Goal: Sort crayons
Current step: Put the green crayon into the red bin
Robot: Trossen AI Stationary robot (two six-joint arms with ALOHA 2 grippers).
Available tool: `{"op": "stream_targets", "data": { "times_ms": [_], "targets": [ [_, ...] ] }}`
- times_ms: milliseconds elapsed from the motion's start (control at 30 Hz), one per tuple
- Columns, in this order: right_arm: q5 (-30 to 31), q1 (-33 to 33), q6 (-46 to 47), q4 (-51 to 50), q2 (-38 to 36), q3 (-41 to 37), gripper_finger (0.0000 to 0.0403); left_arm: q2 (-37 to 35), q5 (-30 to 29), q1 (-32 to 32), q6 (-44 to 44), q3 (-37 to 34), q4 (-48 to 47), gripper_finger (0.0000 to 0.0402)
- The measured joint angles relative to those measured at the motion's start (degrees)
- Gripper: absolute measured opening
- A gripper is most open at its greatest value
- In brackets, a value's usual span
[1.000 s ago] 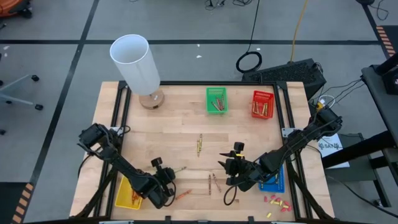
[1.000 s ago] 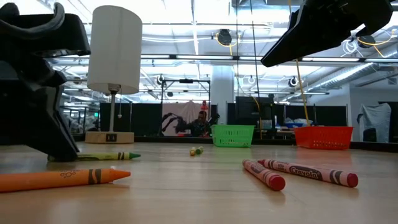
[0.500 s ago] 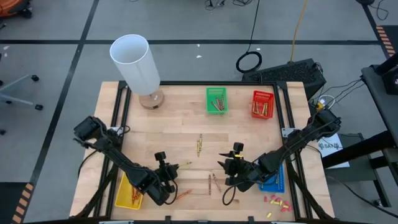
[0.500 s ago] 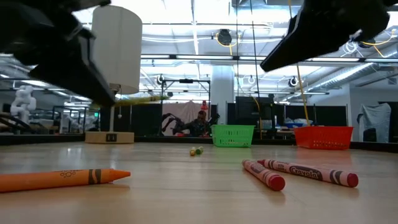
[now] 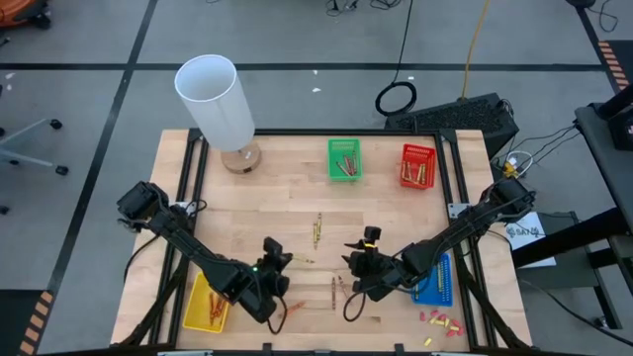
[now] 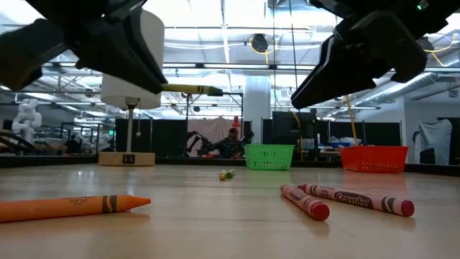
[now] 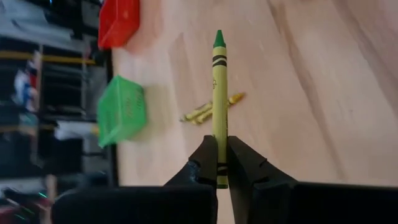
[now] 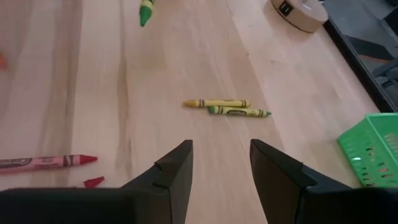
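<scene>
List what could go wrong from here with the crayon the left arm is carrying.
1. The left gripper pinches the green crayon only at its butt end, so most of it sticks out past the jaws; it could pivot or slip out.
2. The right gripper, jaws open, hangs close by over the table's middle; the arms could clash as the crayon is passed to the right gripper.
3. The red basket stands right beside the green one, so a misplaced drop would missort.

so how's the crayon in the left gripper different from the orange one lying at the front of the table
The green crayon is pinched at its blunt end in the shut left gripper and held level in the air; the orange crayon lies flat on the table, untouched. The first is yellow-green with a green tip, the second orange. Both are whole and paper-wrapped.
</scene>
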Motion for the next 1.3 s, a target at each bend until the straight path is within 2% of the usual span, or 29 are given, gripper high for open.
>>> {"op": "stream_targets", "data": {
  "times_ms": [133, 233, 367, 700, 800, 967, 1300],
  "targets": [
    [-1.8, -0.1, -0.4, 0.5, 0.0, 0.0, 0.0144, 0.0, -2.0, 0.0, 5.5, 0.0, 2.5, 0.0010],
    [-2.2, -0.2, 0.9, 2.0, 0.0, 0.0, 0.0144, 0.0, -2.2, 0.1, 5.2, 0.0, 5.5, 0.0010],
    [-7.0, -0.2, 0.5, 4.8, 0.0, 0.0, 0.0150, 0.0, -2.0, 0.4, 4.7, 0.0, 10.8, 0.0010],
    [-5.1, 1.1, -9.0, 12.1, 0.0, 0.0, 0.0233, 0.0, 5.0, 2.6, 4.4, 0.0, 25.9, 0.0010],
    [-4.4, 1.0, -11.7, 15.4, 0.0, 0.0, 0.0248, 0.0, 6.8, 3.5, -0.6, 0.0, 26.6, 0.0010],
    [-6.8, 1.0, -15.6, 19.5, 0.0, 0.0, 0.0248, 0.0, 7.3, 4.9, -7.1, 0.0, 26.6, 0.0010],
    [-7.6, 0.9, -16.4, 20.8, 0.0, 0.0, 0.0223, 0.0, 11.1, 5.2, -7.5, 0.0, 26.7, 0.0010]
  ]
}}
